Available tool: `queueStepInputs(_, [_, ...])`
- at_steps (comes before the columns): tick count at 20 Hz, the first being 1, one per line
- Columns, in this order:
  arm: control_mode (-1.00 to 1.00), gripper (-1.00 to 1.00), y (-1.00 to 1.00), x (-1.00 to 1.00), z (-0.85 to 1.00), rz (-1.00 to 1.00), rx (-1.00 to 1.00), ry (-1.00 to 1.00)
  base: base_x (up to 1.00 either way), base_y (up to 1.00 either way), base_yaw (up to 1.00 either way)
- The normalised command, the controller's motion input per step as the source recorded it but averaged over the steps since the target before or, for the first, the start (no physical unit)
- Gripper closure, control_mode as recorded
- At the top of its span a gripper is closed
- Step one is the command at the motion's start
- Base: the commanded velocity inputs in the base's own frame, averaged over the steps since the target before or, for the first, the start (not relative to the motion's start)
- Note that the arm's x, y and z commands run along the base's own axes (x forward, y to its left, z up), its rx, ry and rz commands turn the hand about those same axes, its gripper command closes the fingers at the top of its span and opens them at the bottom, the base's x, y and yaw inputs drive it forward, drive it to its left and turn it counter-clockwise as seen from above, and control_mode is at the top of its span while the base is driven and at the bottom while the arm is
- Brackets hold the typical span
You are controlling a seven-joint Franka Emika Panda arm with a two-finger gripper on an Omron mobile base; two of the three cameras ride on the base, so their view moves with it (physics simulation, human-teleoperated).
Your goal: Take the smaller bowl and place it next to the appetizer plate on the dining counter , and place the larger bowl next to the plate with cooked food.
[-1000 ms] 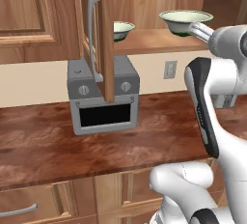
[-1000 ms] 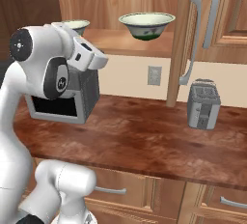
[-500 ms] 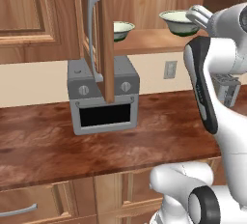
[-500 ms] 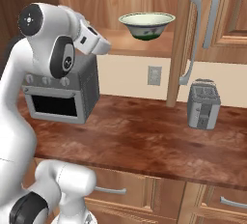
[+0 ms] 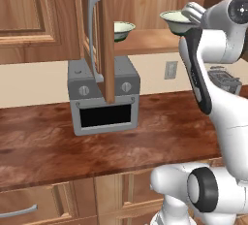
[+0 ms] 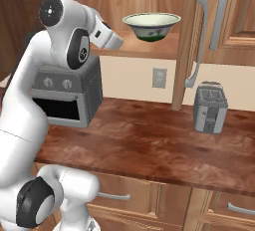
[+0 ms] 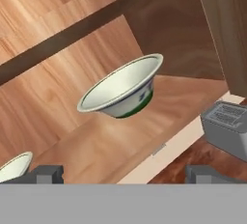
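Nothing delivered yet: both bowls sit on the cabinet shelf, the larger bowl (image 7: 123, 89) mid-frame in the hand view, the smaller bowl (image 7: 14, 165) lower left, and the gripper (image 7: 126, 174), jaws wide and empty, faces them.

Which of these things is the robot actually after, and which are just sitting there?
For the job:
larger bowl on the cabinet shelf
smaller bowl on the same shelf
gripper, open

Just there:
toaster oven
toaster
wall outlet
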Motion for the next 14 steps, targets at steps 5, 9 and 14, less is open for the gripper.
queueStepInputs(5, [-1.0,-1.0,-0.4,0.71,0.0,0.0,0.01,0.13,0.0,0.0,0.0])
queueStepInputs(9, [-1.0,-1.0,-0.49,0.72,0.0,0.0,0.03,0.1,0.0,0.0,0.0])
queueStepInputs(14, [-1.0,-1.0,-0.46,0.73,-0.01,0.0,0.02,0.1,0.0,0.0,0.0])
